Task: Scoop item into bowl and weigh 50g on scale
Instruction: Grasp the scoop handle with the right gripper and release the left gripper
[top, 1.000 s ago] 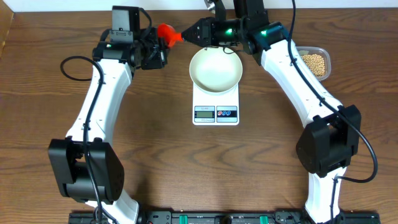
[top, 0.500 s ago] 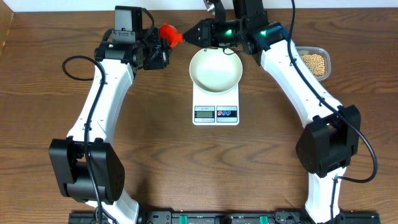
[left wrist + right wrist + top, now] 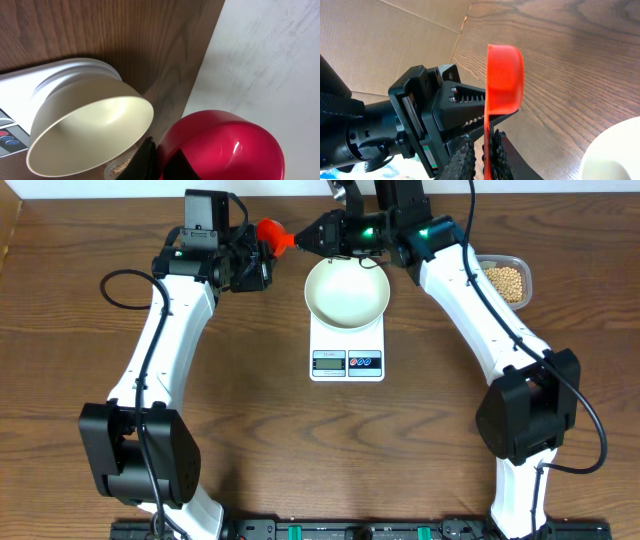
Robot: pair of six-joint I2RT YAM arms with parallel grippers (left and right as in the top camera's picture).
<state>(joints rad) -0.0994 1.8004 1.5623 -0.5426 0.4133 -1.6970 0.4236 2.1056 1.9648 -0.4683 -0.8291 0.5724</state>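
Two white-shelled arms (image 3: pixel 160 330) with black joints, looping black cables (image 3: pixel 112 288), green lights (image 3: pixel 368 227) near one wrist

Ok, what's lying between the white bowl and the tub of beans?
In the overhead view, the white forearm of the right arm crosses above that stretch between the bowl and the tub. Otherwise only bare tabletop shows there.

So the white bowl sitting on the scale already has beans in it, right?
No. The white bowl does sit on the scale, but it is empty, as the overhead view shows; the beans are in the clear tub.
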